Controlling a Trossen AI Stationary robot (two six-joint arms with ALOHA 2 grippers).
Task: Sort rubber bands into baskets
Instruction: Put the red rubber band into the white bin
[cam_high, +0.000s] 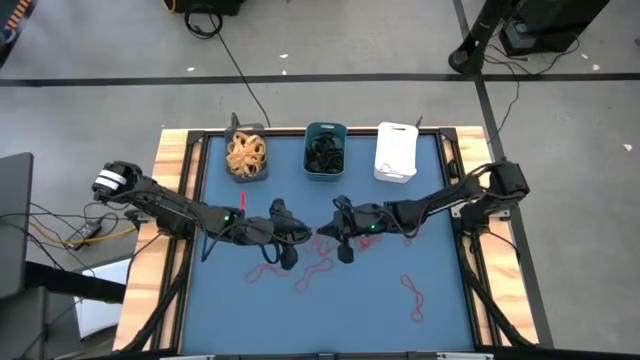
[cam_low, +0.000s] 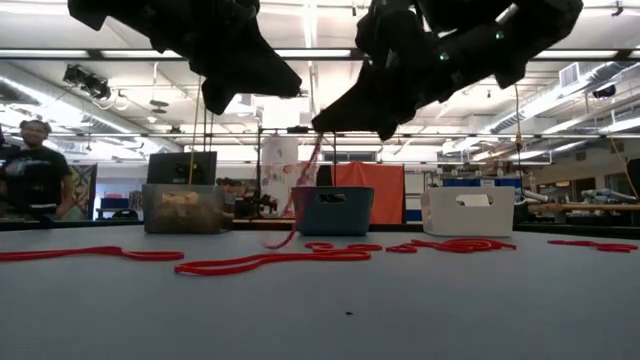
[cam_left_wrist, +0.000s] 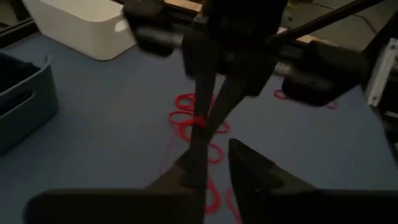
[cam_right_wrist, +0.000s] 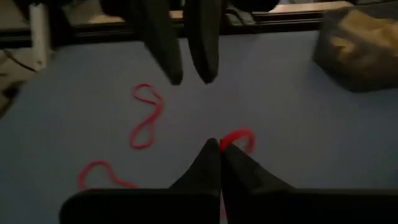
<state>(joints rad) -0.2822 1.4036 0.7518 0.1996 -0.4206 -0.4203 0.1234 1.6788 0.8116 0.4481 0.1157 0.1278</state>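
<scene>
Blue matting covers the table (cam_high: 220, 310), with open room along its near edge. Three baskets line the far edge: dark grey (cam_high: 246, 154) full of tan bands, teal (cam_high: 325, 150) holding black ones, white (cam_high: 396, 152) whose contents are hidden. Roughly five red rubber bands (cam_high: 412, 295) lie loose mid-table; some overlap, so the count is uncertain. The right gripper (cam_high: 345, 252) is pinched closed on a dangling red band (cam_low: 308, 170). The left gripper (cam_high: 288, 254) hovers beside it, fingers slightly parted, holding nothing.
</scene>
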